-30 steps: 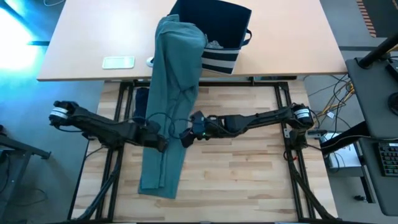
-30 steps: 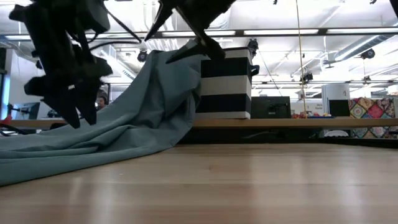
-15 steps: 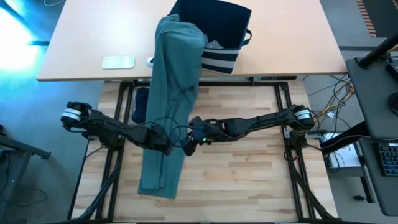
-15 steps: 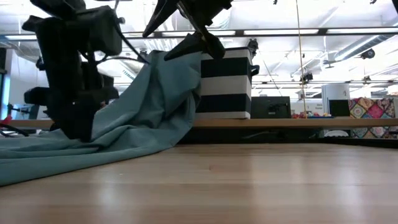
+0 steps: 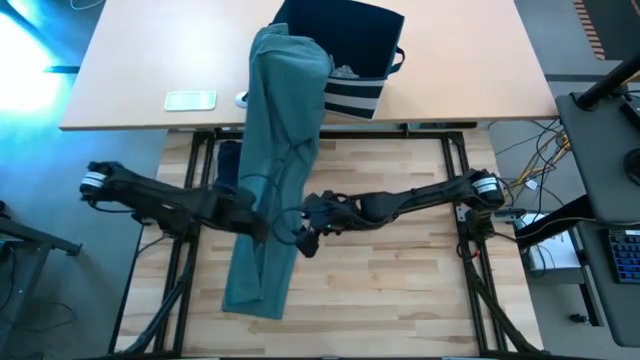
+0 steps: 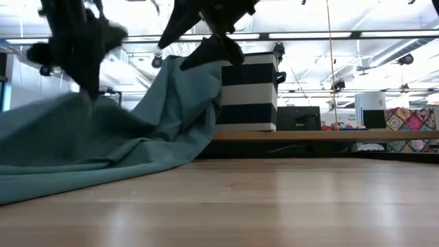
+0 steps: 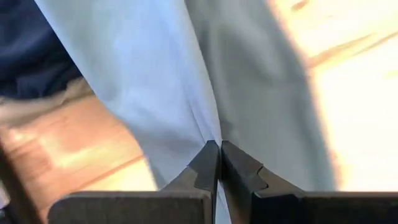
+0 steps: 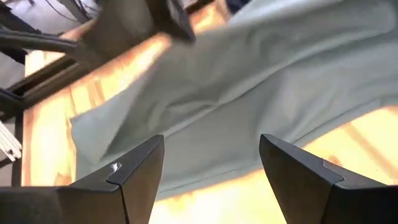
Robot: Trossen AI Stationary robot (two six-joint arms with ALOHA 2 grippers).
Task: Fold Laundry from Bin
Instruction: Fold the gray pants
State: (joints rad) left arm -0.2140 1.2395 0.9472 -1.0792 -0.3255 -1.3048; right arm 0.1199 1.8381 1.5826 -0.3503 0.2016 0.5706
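One hand has just changed: the left hand (image 7: 219,163), open a second ago, now pinches the large teal-green cloth garment (image 5: 275,190) draped from the navy striped fabric bin (image 5: 350,60) onto the wooden desk (image 5: 400,290), lifting it; the right hand (image 8: 211,168) stays open beside it, so spreading can begin.

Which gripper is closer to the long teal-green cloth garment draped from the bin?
Left. The left gripper is shut on the long teal-green cloth garment, pinching a fold. The right gripper is open beside the garment's right edge, not touching it.
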